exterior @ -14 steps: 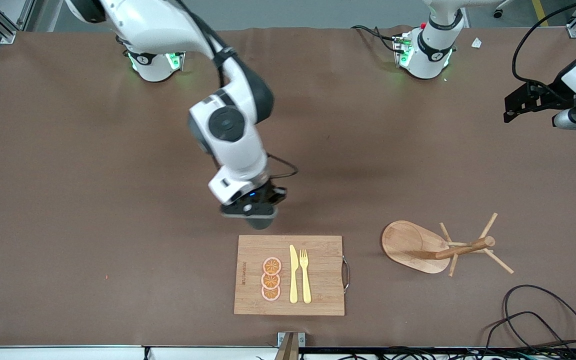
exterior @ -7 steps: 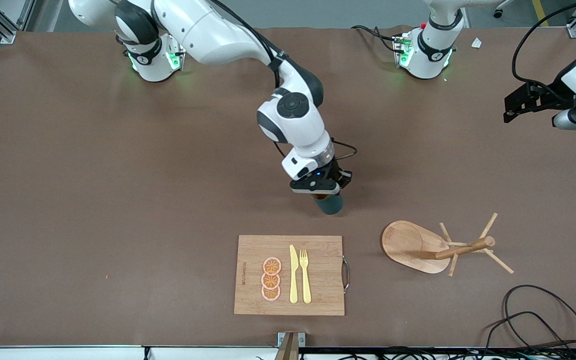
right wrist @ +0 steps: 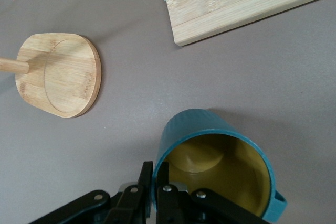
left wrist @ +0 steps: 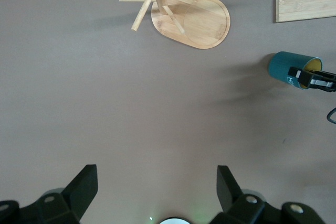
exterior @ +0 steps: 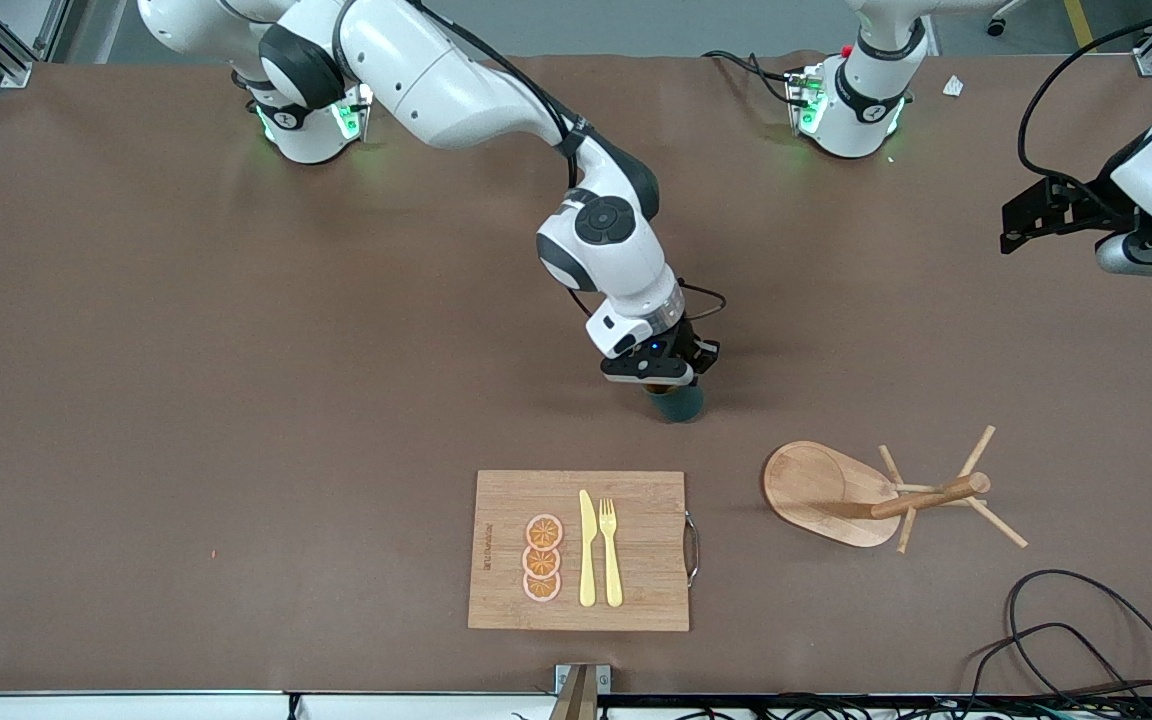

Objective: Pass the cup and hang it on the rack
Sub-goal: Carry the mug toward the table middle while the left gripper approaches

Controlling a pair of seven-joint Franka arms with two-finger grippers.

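Nearest the front camera, a rectangular wooden cutting board (exterior: 579,550) lay on the brown table (exterior: 186,400), carrying three orange slices (exterior: 542,558), a yellow knife (exterior: 587,548) and a yellow fork (exterior: 610,552). Beside the board, toward the left arm's end of the table, stood the rack (exterior: 871,493), its oval base flat on the table and its pegs splayed around the central post.

Farther from the camera than both, between board and rack, the right end effector (exterior: 658,366) had its fingers pinched on the rim of the cup (exterior: 677,402), one finger inside the mustard-yellow interior and one outside the teal wall, as the right wrist view showed (right wrist: 214,171). Whether the cup's bottom touched the table or hung just above it could not be told.

The left end effector (left wrist: 157,192) waited with its fingers spread wide and holding nothing, over bare table toward the left arm's end.
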